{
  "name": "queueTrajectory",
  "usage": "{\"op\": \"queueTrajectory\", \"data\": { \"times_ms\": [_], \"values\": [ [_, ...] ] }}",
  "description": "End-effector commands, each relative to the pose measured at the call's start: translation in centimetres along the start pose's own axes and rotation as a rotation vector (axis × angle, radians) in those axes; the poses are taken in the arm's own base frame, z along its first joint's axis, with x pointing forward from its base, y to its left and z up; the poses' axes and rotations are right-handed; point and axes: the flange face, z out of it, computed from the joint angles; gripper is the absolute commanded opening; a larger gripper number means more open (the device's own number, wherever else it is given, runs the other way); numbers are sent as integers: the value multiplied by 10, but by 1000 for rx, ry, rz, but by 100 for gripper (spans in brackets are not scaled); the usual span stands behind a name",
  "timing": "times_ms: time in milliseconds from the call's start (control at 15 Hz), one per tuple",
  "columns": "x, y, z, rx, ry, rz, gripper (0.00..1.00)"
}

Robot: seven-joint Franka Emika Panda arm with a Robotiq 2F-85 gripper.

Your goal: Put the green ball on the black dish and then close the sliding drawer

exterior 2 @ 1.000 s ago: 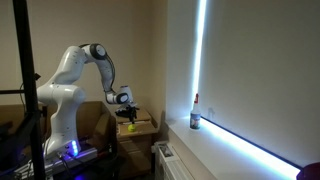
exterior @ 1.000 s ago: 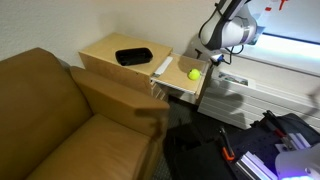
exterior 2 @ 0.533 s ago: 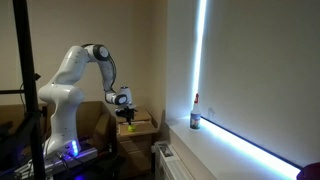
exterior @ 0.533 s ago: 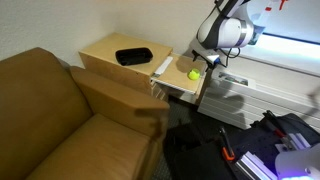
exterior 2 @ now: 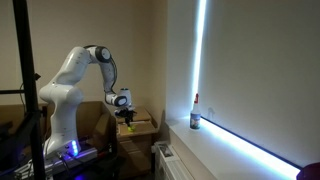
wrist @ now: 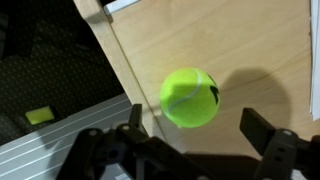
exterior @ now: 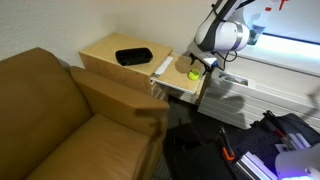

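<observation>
Pulled-out sliding drawer [wrist: 250, 40] w/ green ball [wrist: 189, 97] on its floor, jaws wide open either side.

A tan leather sofa [exterior: 45, 115] fills the foreground of a dim room, pressed against a low wooden cabinet [exterior: 102, 49] that stands before a plain pale wall [exterior: 120, 15]. In an exterior view, a bright strip of light [exterior 2: 201, 50] runs down the edge of a covered window and on along the sill [exterior 2: 255, 148], where a small bottle [exterior 2: 195, 120] stands. A white ribbed radiator [exterior 2: 163, 159] sits below. The floor [exterior: 200, 150] is dark.
</observation>
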Motion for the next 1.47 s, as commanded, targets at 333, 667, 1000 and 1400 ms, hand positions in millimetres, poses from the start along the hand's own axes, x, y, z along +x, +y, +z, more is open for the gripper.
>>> {"op": "queueTrajectory", "data": {
  "times_ms": [333,667,1000,1400],
  "values": [
    [-8,-7,-4,26,-6,6,100],
    [-10,-4,6,-14,16,8,100],
    [-13,-4,4,-2,15,-4,100],
    [-7,6,21,-95,4,40,100]
  ]
}}
